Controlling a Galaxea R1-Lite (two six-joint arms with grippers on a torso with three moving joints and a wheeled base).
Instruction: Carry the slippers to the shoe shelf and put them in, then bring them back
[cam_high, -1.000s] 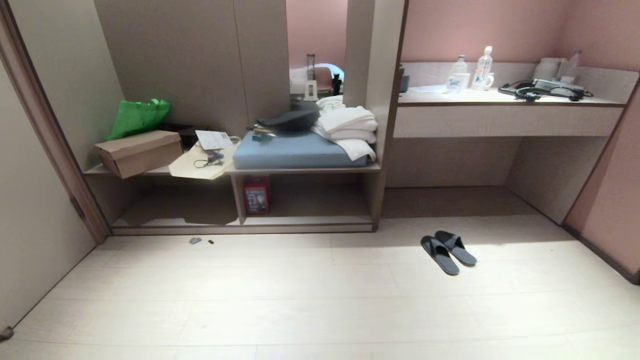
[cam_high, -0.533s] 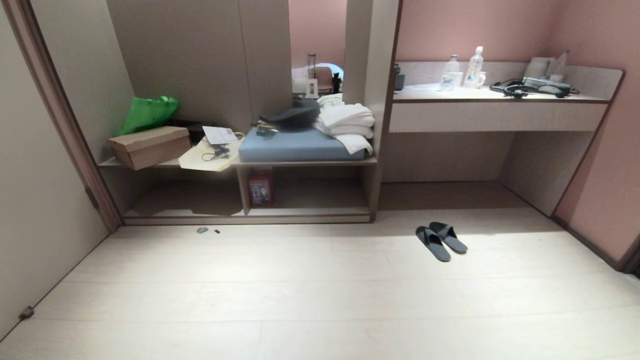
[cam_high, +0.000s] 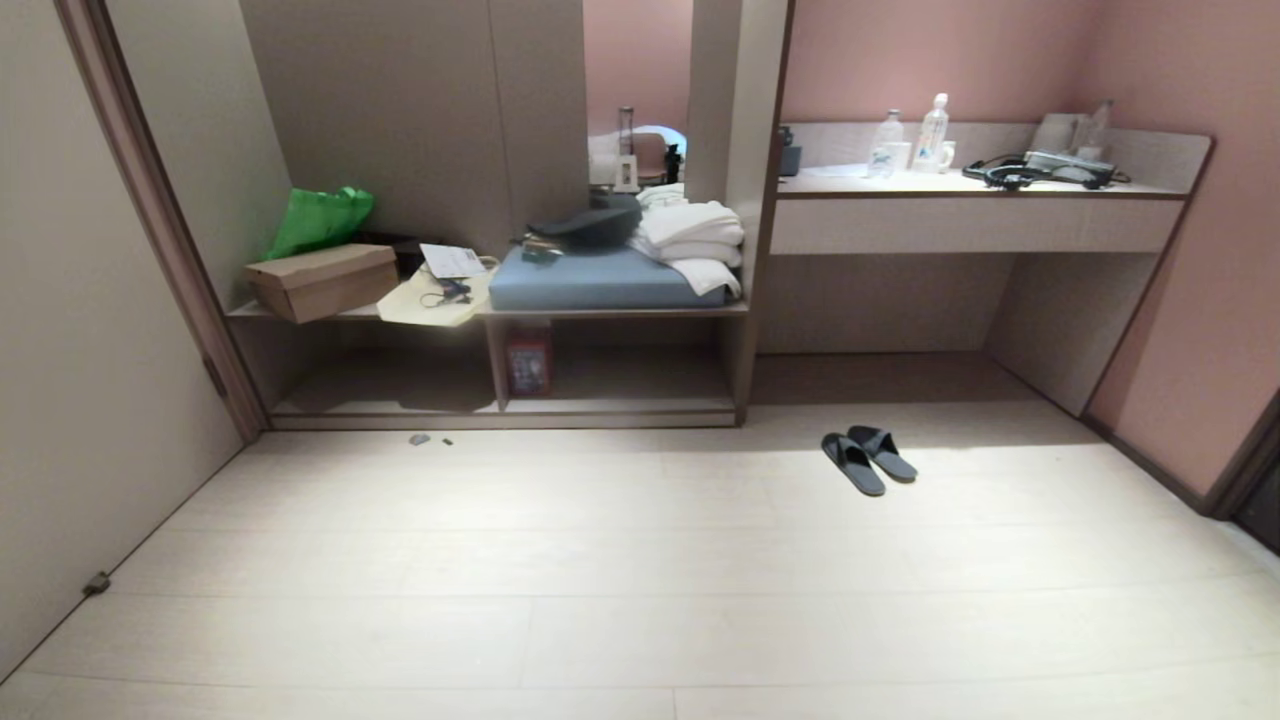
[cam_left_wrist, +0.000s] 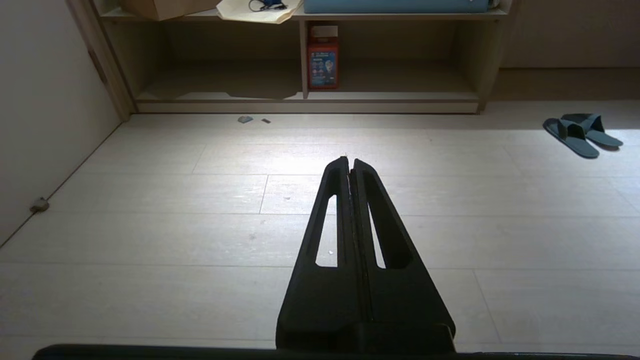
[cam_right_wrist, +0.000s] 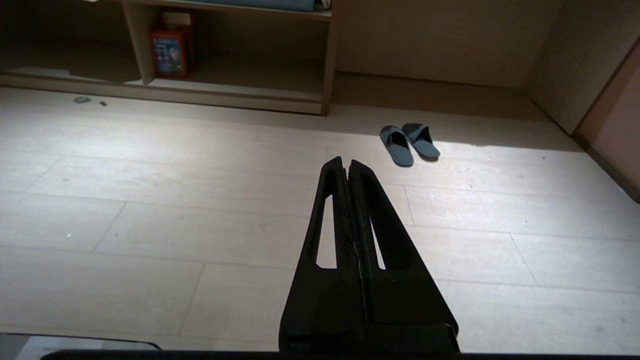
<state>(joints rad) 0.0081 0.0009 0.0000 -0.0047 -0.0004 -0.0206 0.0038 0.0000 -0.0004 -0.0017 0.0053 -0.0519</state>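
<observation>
The whole room slides away as the robot backs off; nothing on the floor stirs. From the head, the slippers lie paired on the floor, right of the shoe shelf. Left hand pinched closed, empty. Right hand likewise. They look light and floppy; the toe band seems the place to grip.
</observation>
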